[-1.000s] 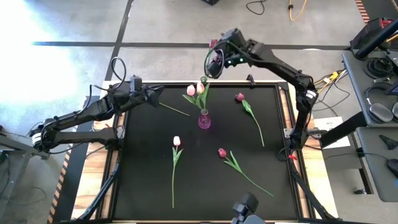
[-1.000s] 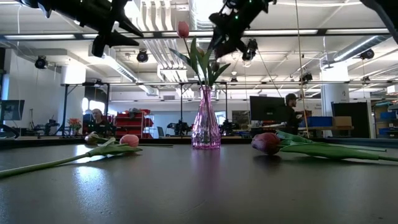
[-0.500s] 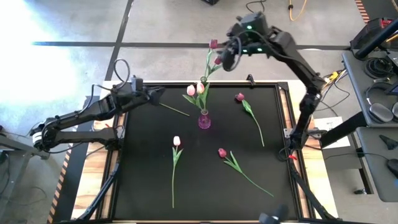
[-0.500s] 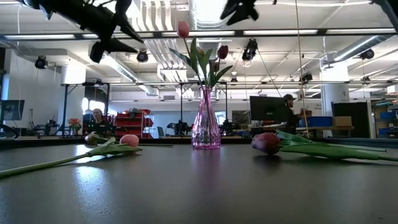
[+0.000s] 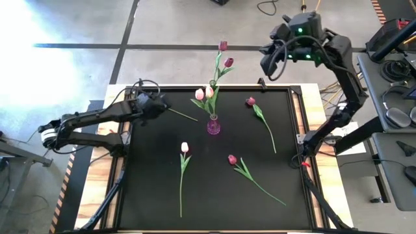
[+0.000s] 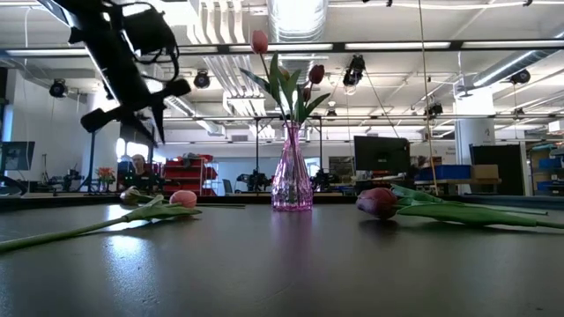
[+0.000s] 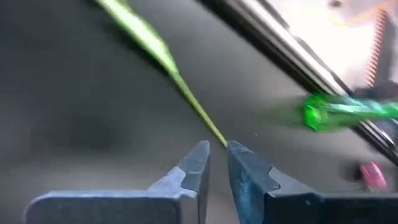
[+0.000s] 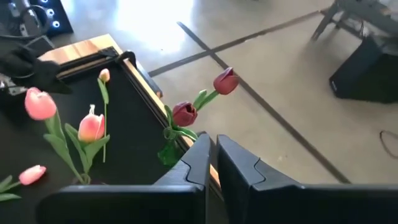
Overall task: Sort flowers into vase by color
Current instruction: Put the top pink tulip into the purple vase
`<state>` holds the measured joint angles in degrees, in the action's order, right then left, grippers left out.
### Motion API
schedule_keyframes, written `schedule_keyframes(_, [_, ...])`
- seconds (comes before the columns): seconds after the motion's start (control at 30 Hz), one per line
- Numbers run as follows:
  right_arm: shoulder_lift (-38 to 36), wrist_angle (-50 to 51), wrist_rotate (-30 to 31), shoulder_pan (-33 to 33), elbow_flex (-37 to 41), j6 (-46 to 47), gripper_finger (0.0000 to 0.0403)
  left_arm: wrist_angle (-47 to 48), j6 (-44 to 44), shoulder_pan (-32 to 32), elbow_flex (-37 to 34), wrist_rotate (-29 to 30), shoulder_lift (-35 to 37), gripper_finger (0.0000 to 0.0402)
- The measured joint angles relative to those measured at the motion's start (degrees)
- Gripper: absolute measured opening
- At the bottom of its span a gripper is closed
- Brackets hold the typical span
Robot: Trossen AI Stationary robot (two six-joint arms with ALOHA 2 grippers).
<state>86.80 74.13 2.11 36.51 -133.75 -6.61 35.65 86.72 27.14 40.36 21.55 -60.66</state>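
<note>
Four tulips are standing in two glass vases – two light pink heads [image 5: 199, 94] sitting low and close together in the pink one near the middle of the black table, two maroon heads [image 5: 223, 45] in the green one behind it, rising higher and leaning out past the far edge.

Three more tulips are lying flat on the table:
- a pink tulip [image 5: 184, 147] in front of the vase, its stem running toward the near edge
- a maroon tulip [image 5: 232, 159] just to the right of that one, its stem angling toward the near right corner
- a second maroon tulip [image 5: 250, 101] right of the vase, near the far edge

One thin green stem [image 5: 183, 115] is lying left of the vase; its light pink head is showing in the right wrist view.

Left gripper [image 5: 159, 104] is sitting low over the table's far left part, at the stem's outer end. In the left wrist view its jaws are drawn narrow and the stem is lying on the table below the fingertips [image 7: 198, 158].

Right gripper [image 8: 211, 140] is hanging high beyond the far right edge, well clear of the flowers, jaws pressed together and holding nothing
</note>
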Motion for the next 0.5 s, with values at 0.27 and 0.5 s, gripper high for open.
schedule_keyframes(0.27, [-1.07, 1.07, -0.61, 0.07, 0.04, -6.05, 0.0022, -4.91, 3.08, 12.13, 0.0, -10.16, -7.16, 0.0116])
schedule_keyframes(0.5, [-1.23, 2.54, -0.7, 0.02, 0.04, -10.61, 0.0022, -9.72, 4.91, 21.17, 0.0, -16.64, -17.57, 0.0173])
